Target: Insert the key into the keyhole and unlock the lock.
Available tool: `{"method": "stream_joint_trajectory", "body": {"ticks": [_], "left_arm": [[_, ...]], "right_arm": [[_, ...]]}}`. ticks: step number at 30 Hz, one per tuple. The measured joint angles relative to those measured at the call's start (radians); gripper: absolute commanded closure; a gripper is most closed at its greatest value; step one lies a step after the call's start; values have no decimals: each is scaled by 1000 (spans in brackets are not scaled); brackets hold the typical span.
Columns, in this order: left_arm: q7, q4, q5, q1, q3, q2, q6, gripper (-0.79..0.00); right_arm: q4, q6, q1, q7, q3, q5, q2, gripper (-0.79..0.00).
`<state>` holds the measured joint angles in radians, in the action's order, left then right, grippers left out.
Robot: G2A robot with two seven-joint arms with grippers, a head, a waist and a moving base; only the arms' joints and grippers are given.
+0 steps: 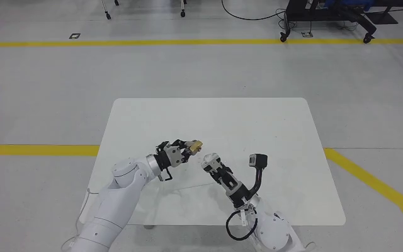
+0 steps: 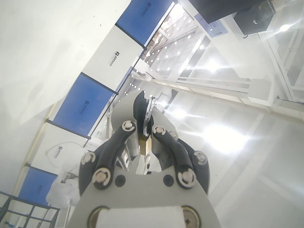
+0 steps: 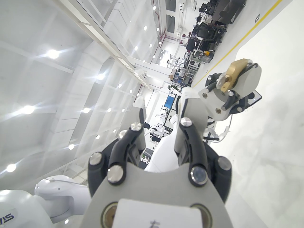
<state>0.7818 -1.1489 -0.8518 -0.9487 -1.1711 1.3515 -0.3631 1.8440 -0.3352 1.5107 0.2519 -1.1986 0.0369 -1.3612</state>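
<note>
A brass padlock (image 1: pixel 196 146) with a silver shackle is held above the white table (image 1: pixel 271 126), left of its middle. My left gripper (image 1: pixel 189 148) is shut on it; in the left wrist view the brass body (image 2: pixel 144 145) and the silver shackle (image 2: pixel 149 110) sit between the fingers of the left gripper (image 2: pixel 145 112). My right gripper (image 1: pixel 208 160) hovers just right of and nearer than the padlock, a short gap away. In the right wrist view the right gripper (image 3: pixel 163 100) stands open with nothing between its fingers, and the padlock (image 3: pixel 234 72) shows beyond them.
The table's bare white top spreads to the far side and the right. Grey floor with yellow lines (image 1: pixel 189 43) surrounds it.
</note>
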Motion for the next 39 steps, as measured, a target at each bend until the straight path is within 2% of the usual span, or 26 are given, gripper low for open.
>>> {"method": "stream_joint_trajectory", "body": {"ticks": [6, 16, 30, 36, 38, 39], "left_arm": [[104, 38, -29, 26, 5, -6, -95, 0], [110, 34, 4, 29, 23, -9, -56, 0], [136, -2, 2, 13, 28, -16, -53, 0], [120, -16, -1, 4, 24, -17, -3, 0], [85, -33, 16, -7, 12, -19, 66, 0], [66, -45, 32, -14, 7, -19, 110, 0]], "right_arm": [[-22, 13, -19, -46, 23, 55, -4, 0], [-19, 36, -22, -72, 58, 125, -5, 0], [-66, 104, -76, -122, 73, 122, -14, 0], [-58, 106, -76, -131, 67, 105, -15, 0], [-44, 86, -62, -123, 61, 86, -13, 0], [-38, 76, -54, -114, 56, 76, -12, -49]]}}
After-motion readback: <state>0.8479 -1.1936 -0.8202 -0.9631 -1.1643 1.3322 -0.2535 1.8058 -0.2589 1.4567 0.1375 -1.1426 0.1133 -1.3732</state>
